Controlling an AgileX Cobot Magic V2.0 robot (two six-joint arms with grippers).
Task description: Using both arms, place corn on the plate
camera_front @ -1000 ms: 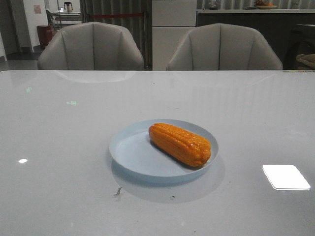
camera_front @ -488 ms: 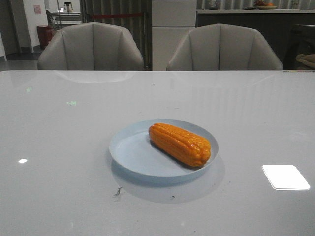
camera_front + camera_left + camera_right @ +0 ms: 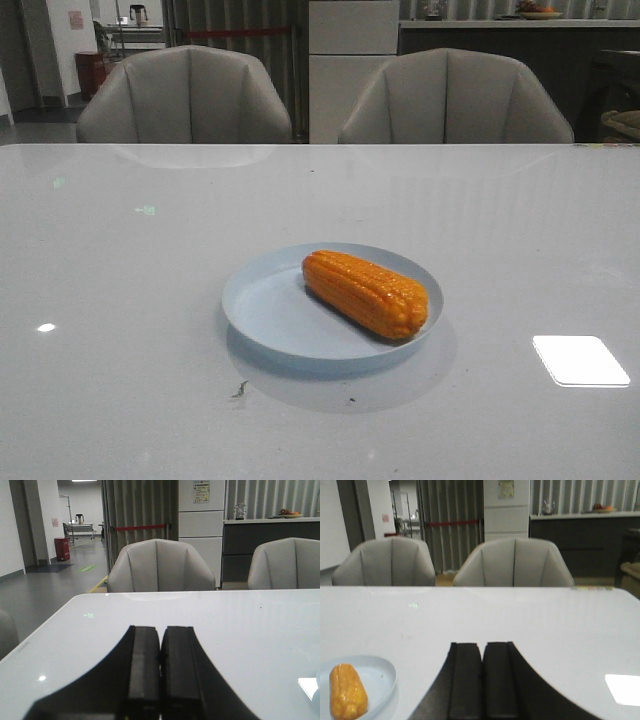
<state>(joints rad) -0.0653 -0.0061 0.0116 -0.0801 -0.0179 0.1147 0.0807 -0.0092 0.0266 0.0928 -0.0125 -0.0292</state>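
nothing on the table changed over the last second: corn stayed lying diagonally on the plate, toward its right side, no arm in the front view. left gripper and right gripper were both closed with fingers touching, holding nothing, well clear of the plate. looked like placement was done.

Glossy white table, two grey chairs behind, dim room
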